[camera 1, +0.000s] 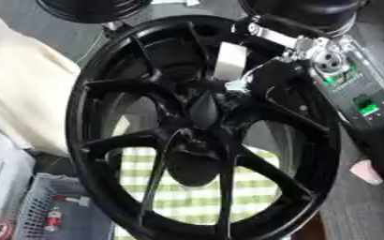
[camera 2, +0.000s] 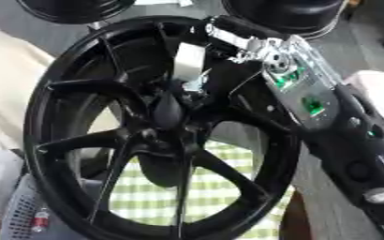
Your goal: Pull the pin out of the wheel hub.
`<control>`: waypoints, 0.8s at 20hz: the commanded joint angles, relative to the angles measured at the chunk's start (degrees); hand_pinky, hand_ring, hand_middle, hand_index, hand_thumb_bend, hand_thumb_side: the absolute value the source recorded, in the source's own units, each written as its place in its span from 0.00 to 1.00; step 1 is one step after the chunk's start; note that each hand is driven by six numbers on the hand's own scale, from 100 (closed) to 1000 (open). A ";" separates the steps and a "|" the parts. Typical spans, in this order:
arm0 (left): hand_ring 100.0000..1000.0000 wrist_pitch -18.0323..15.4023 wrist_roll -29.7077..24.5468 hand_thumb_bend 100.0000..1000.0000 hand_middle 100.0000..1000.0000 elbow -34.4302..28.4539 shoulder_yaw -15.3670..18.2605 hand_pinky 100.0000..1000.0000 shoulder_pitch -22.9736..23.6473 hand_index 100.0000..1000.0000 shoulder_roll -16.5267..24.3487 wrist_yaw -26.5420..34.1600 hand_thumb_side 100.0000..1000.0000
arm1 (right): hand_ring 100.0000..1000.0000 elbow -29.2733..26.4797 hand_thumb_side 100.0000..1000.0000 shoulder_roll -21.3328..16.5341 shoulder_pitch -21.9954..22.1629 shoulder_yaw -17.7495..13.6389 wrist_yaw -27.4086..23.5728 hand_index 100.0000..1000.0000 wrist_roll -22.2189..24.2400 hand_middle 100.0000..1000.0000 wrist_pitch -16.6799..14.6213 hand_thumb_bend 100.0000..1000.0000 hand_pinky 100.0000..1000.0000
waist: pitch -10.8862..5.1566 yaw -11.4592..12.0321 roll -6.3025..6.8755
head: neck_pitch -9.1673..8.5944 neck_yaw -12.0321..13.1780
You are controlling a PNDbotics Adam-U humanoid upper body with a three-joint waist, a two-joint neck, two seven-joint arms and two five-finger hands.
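At wheel hub (camera 1: pixel 197 110), right hand's fingers (camera 1: pixel 236 70).

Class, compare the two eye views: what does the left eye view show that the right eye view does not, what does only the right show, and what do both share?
Only the left eye view shows a pink-tipped object at its right edge. Only the right eye view shows more of the robot's right arm running to the lower right corner. Both show the black wheel hub, the right hand reaching to its centre beside a white piece, the green checked cloth behind the spokes, and a grey basket lower left.
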 commanded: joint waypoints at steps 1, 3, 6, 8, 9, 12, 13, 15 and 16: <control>0.60 -0.13 -0.26 0.66 0.45 -0.75 0.10 0.56 -0.47 0.63 0.50 -0.05 0.48 | 0.73 -0.93 0.27 -1.49 -1.14 -0.88 2.11 0.83 -0.39 0.68 -1.00 0.39 0.84 | -0.89 0.13 0.49 | -0.98 -0.13; 0.60 -0.15 -0.29 0.66 0.45 -0.77 0.09 0.56 -0.54 0.63 0.47 -0.01 0.48 | 0.73 -1.26 0.25 -1.48 -1.06 -0.88 3.19 0.82 0.00 0.67 -1.80 0.37 0.84 | -0.80 0.25 0.52 | -1.06 -0.27; 0.60 -0.15 -0.36 0.66 0.45 -0.78 0.07 0.56 -0.61 0.63 0.45 0.02 0.48 | 0.72 -1.57 0.23 -1.44 -1.04 -1.01 3.60 0.81 0.75 0.66 -2.13 0.34 0.83 | -0.68 0.38 0.54 | -1.26 -0.49; 0.60 -0.15 -0.41 0.66 0.45 -0.78 0.04 0.56 -0.62 0.63 0.45 0.04 0.48 | 0.71 -1.91 0.19 -1.57 -1.13 -1.10 3.82 0.80 0.89 0.64 -2.14 0.30 0.82 | -0.59 0.39 0.54 | -1.56 -0.58; 0.60 -0.15 -0.45 0.66 0.45 -0.77 0.01 0.56 -0.64 0.63 0.44 0.04 0.48 | 0.70 -2.09 0.19 -1.62 -1.15 -1.13 3.86 0.80 0.99 0.63 -2.14 0.30 0.81 | -0.55 0.40 0.55 | -1.67 -0.58; 0.61 -0.13 -0.53 0.66 0.45 -0.75 -0.04 0.56 -0.73 0.63 0.40 0.07 0.48 | 0.69 -2.71 0.19 -1.75 -1.27 -1.26 3.67 0.79 1.27 0.60 -1.97 0.28 0.81 | -0.49 0.37 0.60 | -1.79 -0.62; 0.61 -0.13 -0.57 0.66 0.45 -0.74 -0.06 0.56 -0.76 0.63 0.39 0.07 0.48 | 0.69 -2.94 0.19 -1.76 -1.30 -1.30 3.49 0.78 1.32 0.59 -1.87 0.27 0.80 | -0.47 0.38 0.63 | -1.83 -0.65; 0.61 -0.12 -0.61 0.66 0.45 -0.72 -0.08 0.56 -0.82 0.63 0.35 0.08 0.48 | 0.68 -3.46 0.19 -1.78 -1.34 -1.38 3.11 0.77 1.31 0.56 -1.59 0.25 0.80 | -0.45 0.37 0.67 | -1.89 -0.73; 0.61 -0.11 -0.63 0.66 0.45 -0.71 -0.10 0.56 -0.82 0.63 0.35 0.08 0.48 | 0.68 -3.81 0.19 -1.82 -1.36 -1.41 2.90 0.76 1.26 0.55 -1.44 0.24 0.80 | -0.44 0.35 0.69 | -1.86 -0.78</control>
